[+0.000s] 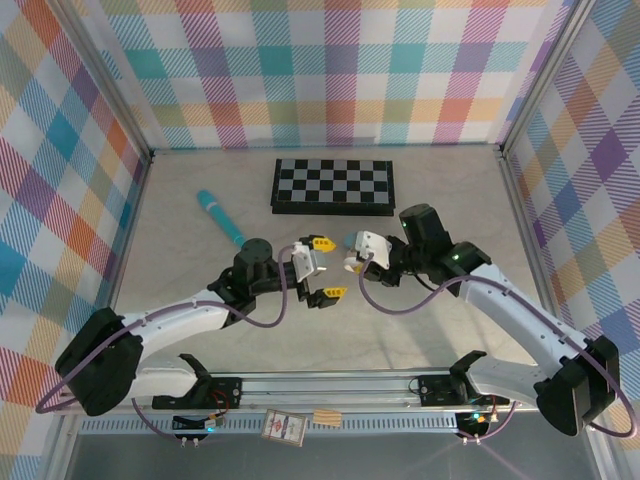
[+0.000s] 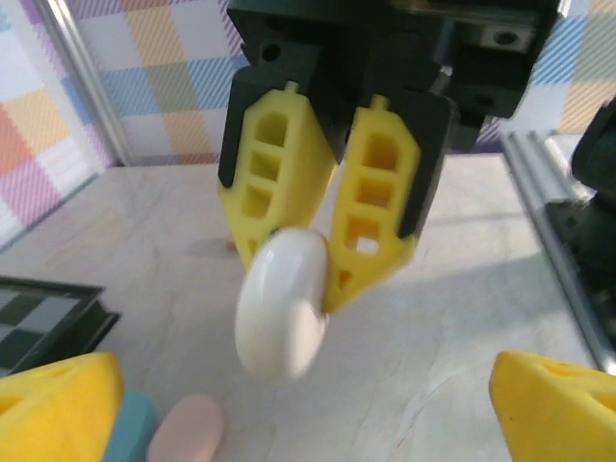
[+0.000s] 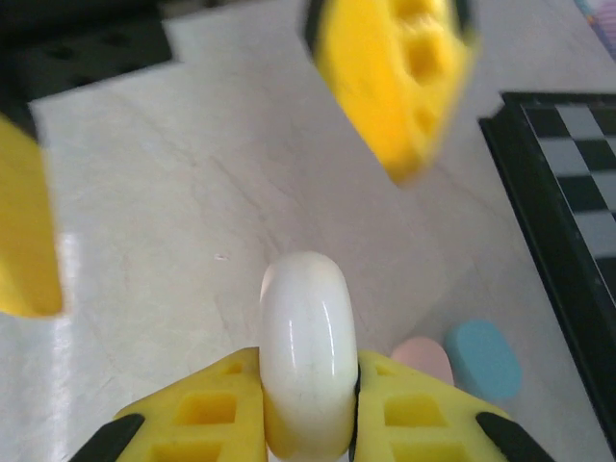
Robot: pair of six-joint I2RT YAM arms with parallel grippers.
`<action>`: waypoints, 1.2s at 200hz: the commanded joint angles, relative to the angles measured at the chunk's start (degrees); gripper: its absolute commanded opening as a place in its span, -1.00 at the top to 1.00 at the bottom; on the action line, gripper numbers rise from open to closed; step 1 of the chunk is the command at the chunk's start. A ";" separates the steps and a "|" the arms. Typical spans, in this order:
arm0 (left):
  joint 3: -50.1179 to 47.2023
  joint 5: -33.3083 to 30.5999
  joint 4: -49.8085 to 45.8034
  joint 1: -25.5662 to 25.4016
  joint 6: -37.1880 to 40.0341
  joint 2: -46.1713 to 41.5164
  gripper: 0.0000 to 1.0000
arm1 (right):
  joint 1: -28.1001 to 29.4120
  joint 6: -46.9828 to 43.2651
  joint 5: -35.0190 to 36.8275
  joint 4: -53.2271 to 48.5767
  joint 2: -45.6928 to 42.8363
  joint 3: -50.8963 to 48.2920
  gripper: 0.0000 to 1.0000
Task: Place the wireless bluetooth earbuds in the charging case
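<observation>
My right gripper [image 3: 308, 385] is shut on a white, pebble-shaped charging case [image 3: 308, 327], held edge-on above the table with its lid closed. In the left wrist view the same case [image 2: 282, 303] hangs from the right gripper [image 2: 294, 274]. My left gripper [image 1: 327, 268] stands wide open facing it, with nothing between its fingers [image 2: 58, 404]. Its yellow fingers [image 3: 399, 87] sit either side of the case. From above, the case [image 1: 352, 262] is between the two grippers at mid-table. The earbuds are out of view.
A pink pebble-like case [image 3: 423, 358] and a pale blue one [image 3: 481, 358] lie side by side on the table under the grippers. A folded chessboard [image 1: 333, 186] lies at the back. A teal stick [image 1: 220, 218] lies back left. Plaid walls enclose the table.
</observation>
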 commanded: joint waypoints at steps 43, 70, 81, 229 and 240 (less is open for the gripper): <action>-4.77 -6.31 -6.02 0.41 3.83 -4.09 -0.99 | -1.78 59.19 14.84 31.27 2.26 -16.46 0.65; -2.98 -5.67 -14.28 0.34 6.06 -4.27 -0.99 | -1.78 70.78 12.95 32.56 6.74 -20.02 0.66; -2.87 -5.69 -15.47 0.36 6.43 -4.34 -0.99 | -1.78 74.37 12.70 34.79 7.96 -22.02 0.67; -10.10 -35.63 -2.86 11.02 -9.37 -9.72 -0.99 | -3.76 53.18 31.46 21.48 1.34 -15.56 -0.95; -10.96 -39.26 -2.09 13.23 -10.04 -10.14 -0.99 | -4.88 48.20 35.06 22.56 -0.61 -15.66 -0.99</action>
